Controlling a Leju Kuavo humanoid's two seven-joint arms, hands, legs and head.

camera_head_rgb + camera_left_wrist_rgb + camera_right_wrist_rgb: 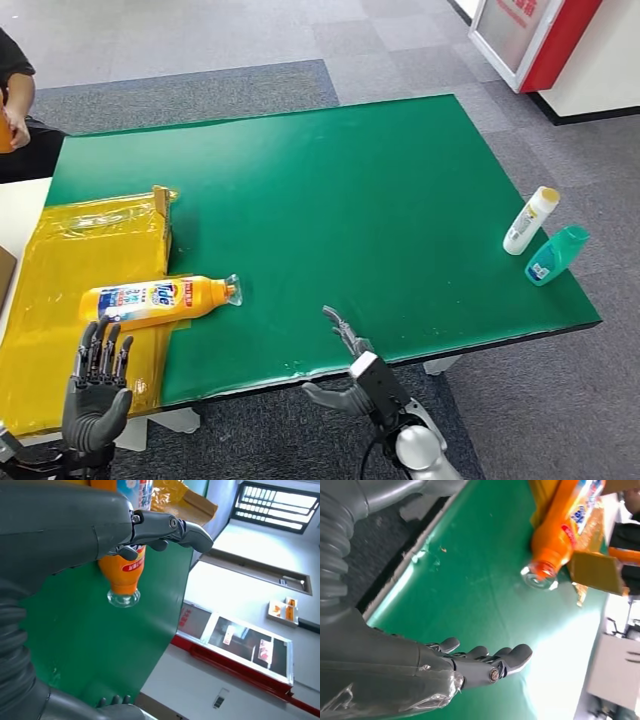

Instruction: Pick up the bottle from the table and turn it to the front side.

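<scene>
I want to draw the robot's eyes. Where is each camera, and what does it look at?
Head view: high on the body, looking down at the green table; left hand and right hand show, both open.
Left wrist view: behind the left hand, facing the orange bottle.
Right wrist view: behind the right hand, facing across the table.
All three views share the orange bottle.

The orange bottle carries a blue label reading "Tide"; smaller print is unreadable
</scene>
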